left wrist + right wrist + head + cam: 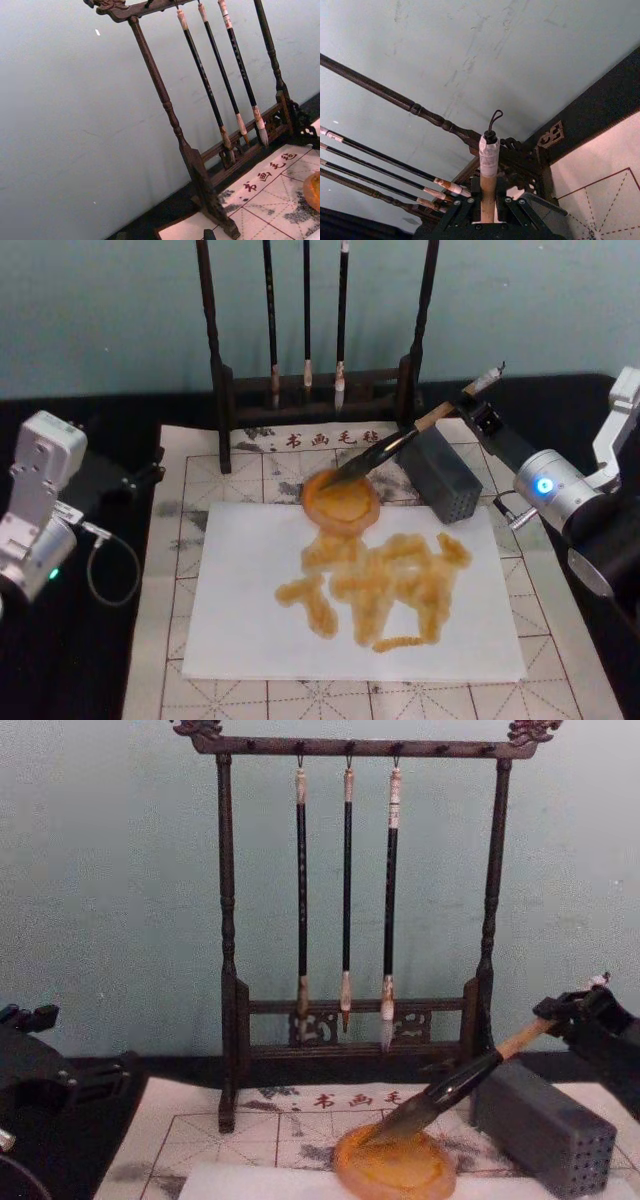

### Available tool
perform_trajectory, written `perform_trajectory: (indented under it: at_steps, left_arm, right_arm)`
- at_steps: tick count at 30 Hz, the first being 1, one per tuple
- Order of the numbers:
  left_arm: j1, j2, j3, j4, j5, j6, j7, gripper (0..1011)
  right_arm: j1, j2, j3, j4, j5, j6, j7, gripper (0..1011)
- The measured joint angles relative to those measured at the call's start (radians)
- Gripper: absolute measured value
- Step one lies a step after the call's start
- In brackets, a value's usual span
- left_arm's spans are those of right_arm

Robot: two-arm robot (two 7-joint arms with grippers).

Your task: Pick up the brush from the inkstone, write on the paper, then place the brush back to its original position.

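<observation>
The right gripper (478,408) is seen at the upper right of the head view, clamped on the tan upper shaft of the brush (400,443) just below its whitish cap. In the right wrist view the shaft (488,192) is gripped between the dark fingers (461,209) on both sides.

The brush's long axis is laid diagonally in the head view, cap at the upper right and tuft at the lower left. In the chest view it is tilted, tuft downward. The tuft is set on the upper left part of the inkstone (345,512).

The black lower section is carried close over the far corner of the grey block (445,480). The right post of the brush rack (417,360) stands just behind it.

The inkstone is placed across the upper edge of the paper (235,590), which is marked with amber strokes (385,585) at centre and right. Bare white is left along its left side and lower edge. The gridded mat (195,485) is exposed all around.

The left arm (40,510) is parked at the left edge, well apart from the paper.
</observation>
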Motion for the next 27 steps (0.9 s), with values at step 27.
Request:
perform_trajectory:
  at_steps: [27]
  left_arm:
    - [0.000, 0.000, 0.000, 0.000, 0.000, 0.000, 0.000, 1001]
  right_arm:
    - [0.008, -0.013, -0.013, 0.017, -0.009, 0.005, -0.013, 192]
